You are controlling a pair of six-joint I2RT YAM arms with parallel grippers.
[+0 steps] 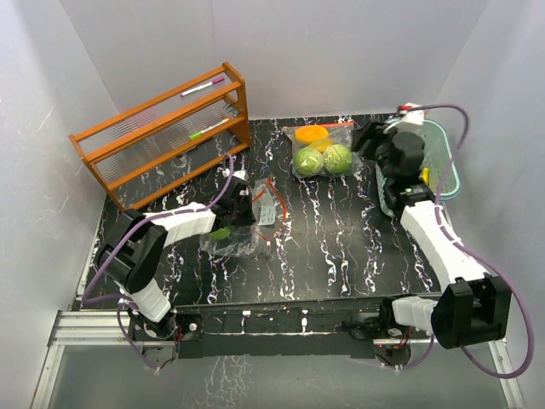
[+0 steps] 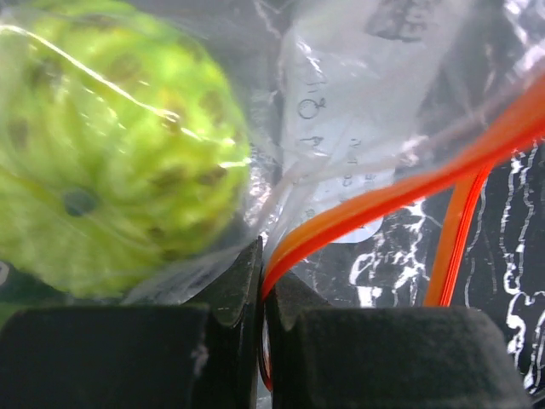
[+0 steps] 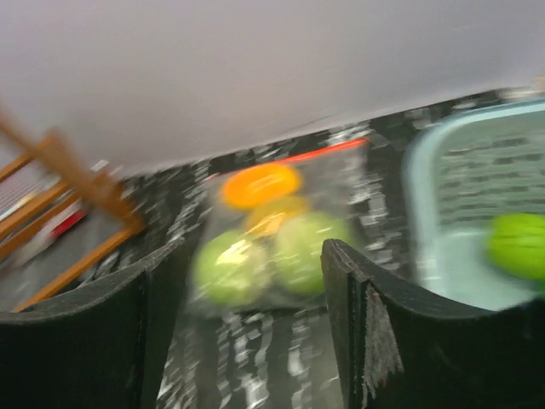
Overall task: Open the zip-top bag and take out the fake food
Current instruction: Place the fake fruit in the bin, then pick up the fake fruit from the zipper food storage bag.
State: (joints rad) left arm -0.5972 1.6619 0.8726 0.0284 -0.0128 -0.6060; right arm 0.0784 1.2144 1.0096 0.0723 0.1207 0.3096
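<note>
My left gripper [image 1: 244, 210] [image 2: 262, 256] is shut on the orange zip strip [image 2: 400, 192] of a clear zip-top bag [image 1: 255, 217]. A round green piece of fake food [image 2: 111, 145] [image 1: 220, 233] lies inside that bag, left of the jaws. A second zip-top bag [image 1: 322, 150] [image 3: 272, 230] lies at the back centre and holds an orange piece [image 1: 312, 134] and two green balls [image 1: 338, 158]. My right gripper [image 1: 369, 141] [image 3: 255, 256] hovers open just right of this bag, nothing between its fingers; its view is blurred.
A pale-teal basket [image 1: 451, 166] [image 3: 426, 196] stands at the right under my right wrist, with a green piece [image 3: 519, 245] in it. A wooden rack [image 1: 162, 132] holding pens stands at the back left. White walls close the table on three sides.
</note>
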